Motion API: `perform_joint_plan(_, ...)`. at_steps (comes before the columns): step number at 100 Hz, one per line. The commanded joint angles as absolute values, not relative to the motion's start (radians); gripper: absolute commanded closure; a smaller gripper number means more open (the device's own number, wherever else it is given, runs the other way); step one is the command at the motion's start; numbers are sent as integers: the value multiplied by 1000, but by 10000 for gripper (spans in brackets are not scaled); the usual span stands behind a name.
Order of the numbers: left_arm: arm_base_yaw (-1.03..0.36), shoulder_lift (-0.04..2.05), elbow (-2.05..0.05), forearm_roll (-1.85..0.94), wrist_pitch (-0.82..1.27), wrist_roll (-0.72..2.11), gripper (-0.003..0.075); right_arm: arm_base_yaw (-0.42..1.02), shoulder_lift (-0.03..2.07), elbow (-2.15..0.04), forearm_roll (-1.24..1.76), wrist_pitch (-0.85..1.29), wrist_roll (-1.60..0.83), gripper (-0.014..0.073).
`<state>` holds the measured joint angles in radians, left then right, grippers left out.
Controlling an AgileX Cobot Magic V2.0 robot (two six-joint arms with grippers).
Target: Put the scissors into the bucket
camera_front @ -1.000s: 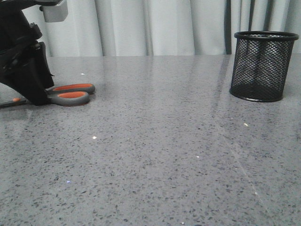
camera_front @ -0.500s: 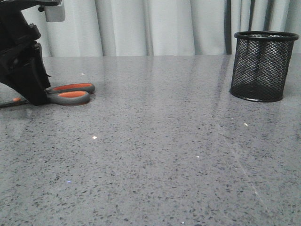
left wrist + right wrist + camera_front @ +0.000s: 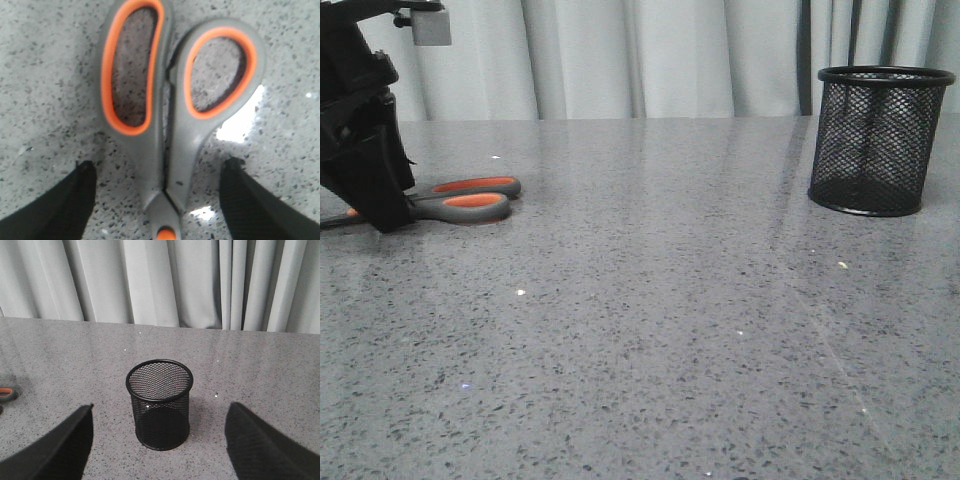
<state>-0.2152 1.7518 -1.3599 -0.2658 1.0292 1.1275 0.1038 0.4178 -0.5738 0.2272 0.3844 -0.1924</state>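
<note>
**Straddling the scissors at the left edge**

Lying flat on the speckled grey table (image 3: 650, 330), the scissors (image 3: 460, 198) sit at the middle left of the front view, their orange-lined handle loops pointing toward the frame's centre and the blades hidden behind the black left gripper (image 3: 382, 215). That gripper stands low over the shank, tips down near the tabletop. In the left wrist view its fingers (image 3: 55, 207) are spread wide, one on each side of the scissors (image 3: 170, 110), with bare table between each finger and the handles; the orange pivot dot shows at the lower edge of that frame. The bucket (image 3: 880, 140) stands upright at the upper right of the front view, well apart from the scissors. The right gripper (image 3: 160, 450) hangs open, its fingers at the lower corners of its wrist view, the bucket (image 3: 160, 405) between them and further off. Pale curtains (image 3: 660, 55) fill the background.
</note>
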Motion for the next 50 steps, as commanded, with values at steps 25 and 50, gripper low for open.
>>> perform_joint_plan(25, -216, 1718, -1381, -314, 1039, 1149, 351, 103, 432, -609, 236, 307, -197, 95)
perform_joint_plan(50, -216, 1748, -1381, -317, 1076, 1149, 354, 103, 432, -609, 259, 315, -197, 95)
